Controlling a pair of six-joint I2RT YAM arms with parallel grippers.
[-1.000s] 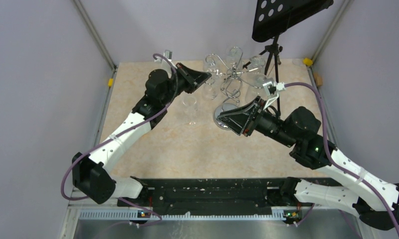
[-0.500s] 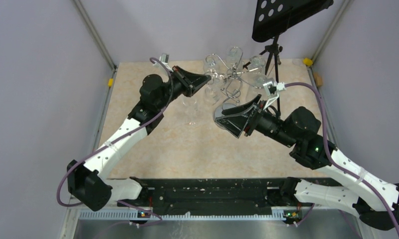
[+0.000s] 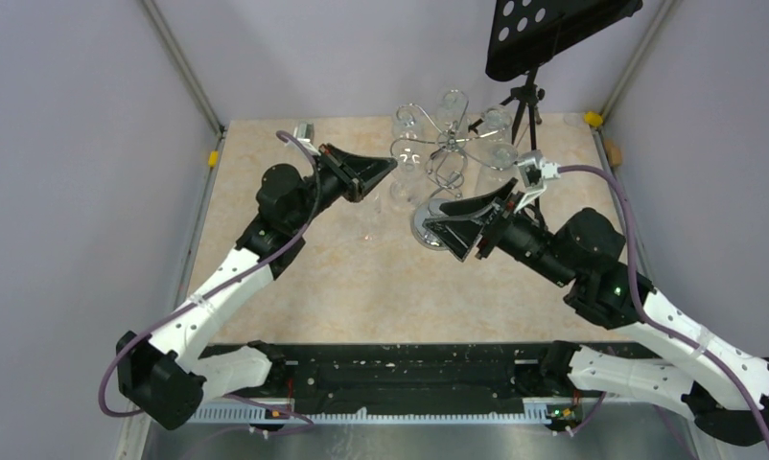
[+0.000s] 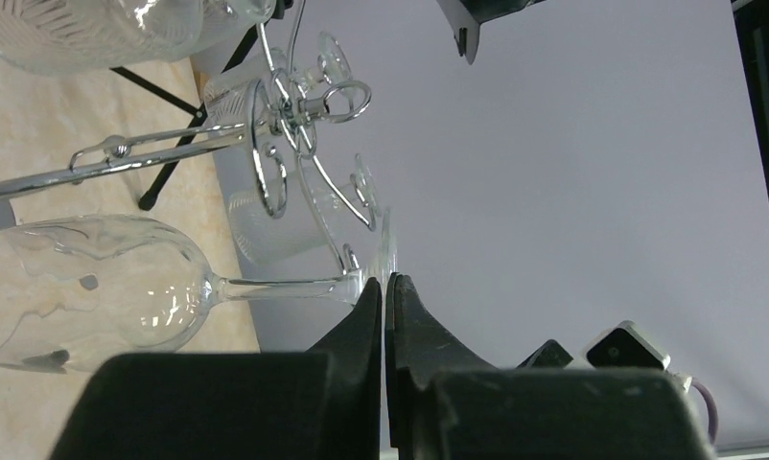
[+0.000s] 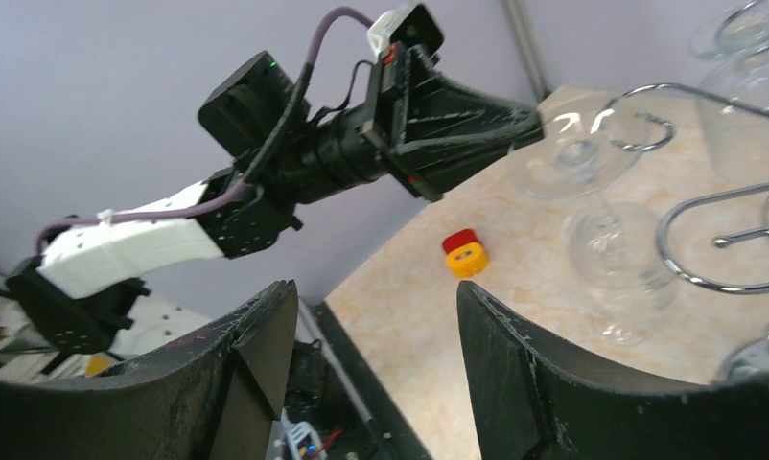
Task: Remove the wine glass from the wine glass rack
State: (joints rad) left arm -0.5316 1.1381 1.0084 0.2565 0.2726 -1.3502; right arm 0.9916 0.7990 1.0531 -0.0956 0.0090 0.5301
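Note:
The silver wire wine glass rack (image 3: 448,144) stands at the back of the table, and its scroll arms also show in the left wrist view (image 4: 285,115) and the right wrist view (image 5: 716,230). My left gripper (image 3: 390,165) (image 4: 387,280) is shut on the thin foot of a clear wine glass (image 4: 103,287). The glass hangs bowl down by the end of the rack's left arm. I cannot tell whether it is free of that arm. It also shows in the right wrist view (image 5: 611,254). My right gripper (image 3: 453,235) (image 5: 376,297) is open and empty over the rack's round base (image 3: 422,228).
A black tripod music stand (image 3: 553,29) rises at the back right, behind the rack. Other glasses (image 3: 501,153) hang on the rack's arms. A yellow and red fitting (image 5: 465,254) sits at the table's left edge. Grey walls close in the sides and back.
My left gripper has drawn back to the left and a little toward me with the glass foot in it, and its elbow has swung left. My right gripper has shifted only slightly.

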